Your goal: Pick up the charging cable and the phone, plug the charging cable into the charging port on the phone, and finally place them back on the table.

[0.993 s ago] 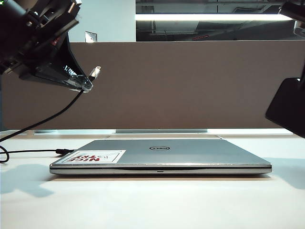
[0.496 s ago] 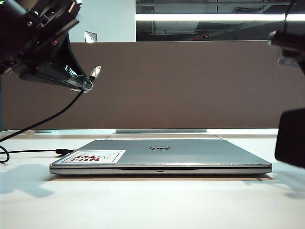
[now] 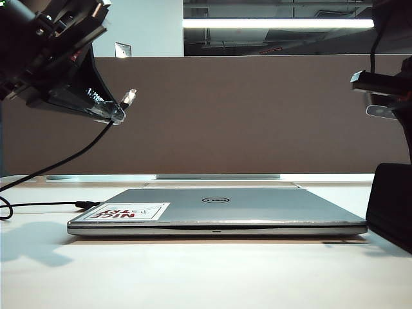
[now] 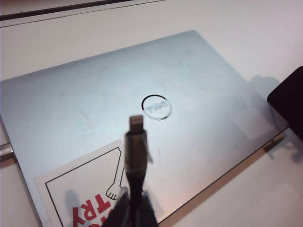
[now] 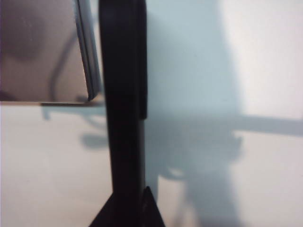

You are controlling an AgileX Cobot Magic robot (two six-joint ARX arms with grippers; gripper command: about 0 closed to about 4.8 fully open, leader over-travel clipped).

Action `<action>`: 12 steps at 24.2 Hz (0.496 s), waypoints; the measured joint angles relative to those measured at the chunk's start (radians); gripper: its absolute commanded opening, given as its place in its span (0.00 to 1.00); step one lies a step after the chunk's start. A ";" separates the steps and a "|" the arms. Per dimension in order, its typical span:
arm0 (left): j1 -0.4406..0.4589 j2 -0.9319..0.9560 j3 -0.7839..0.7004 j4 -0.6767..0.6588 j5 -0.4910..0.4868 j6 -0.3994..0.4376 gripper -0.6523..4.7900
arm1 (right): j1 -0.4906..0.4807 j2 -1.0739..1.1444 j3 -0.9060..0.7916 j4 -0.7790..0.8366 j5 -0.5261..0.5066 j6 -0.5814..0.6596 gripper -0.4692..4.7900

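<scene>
- The left hand (image 3: 114,111) hung high at the upper left of the exterior view, well above the table (image 3: 206,270).
- Its fingers (image 4: 124,208) were pressed together, pinching the charging cable (image 4: 136,161) just behind the plug.
- The silver plug stuck out past the fingertips, pointing up and toward the middle of the scene, over the closed laptop (image 3: 219,212).
- From the left hand the black cord drooped down and off the left edge of the exterior view; a length of cord also lay on the table left of the laptop, its end near the laptop's left rear corner.
- The right hand (image 5: 128,208) was low at the right edge of the exterior view, its fingers nearly closed and clamped on the phone (image 5: 122,94).
- In the right wrist view the phone showed edge-on, a narrow black bar running out from between the fingers.
- In the exterior view the phone (image 3: 391,203) appeared as a dark slab just beside the laptop's right front corner and close to the table; whether it touched the table could not be told.
- Plug and phone were well apart, on opposite sides of the laptop.
- Count: two hands, one cable, one phone, one laptop, one table.
- The laptop was silver, lid shut, with a round logo and a white sticker with red lettering near its left front corner.
- A brown-grey divider panel (image 3: 257,116) stood behind the table.
</scene>
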 measured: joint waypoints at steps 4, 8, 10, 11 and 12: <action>0.000 0.000 0.000 0.000 0.000 0.000 0.11 | -0.002 0.018 0.003 0.001 -0.012 -0.001 0.20; 0.000 0.000 0.000 0.000 0.000 0.000 0.11 | 0.000 0.035 -0.003 0.005 -0.015 -0.008 0.26; 0.000 0.000 0.000 0.000 0.000 0.000 0.11 | 0.000 0.046 -0.004 0.008 -0.014 -0.008 0.27; 0.000 0.000 0.000 0.000 0.000 0.000 0.11 | 0.000 0.049 -0.006 0.010 -0.013 -0.008 0.27; 0.000 0.000 0.000 0.000 0.000 0.000 0.11 | 0.000 0.052 -0.008 0.011 -0.012 -0.008 0.27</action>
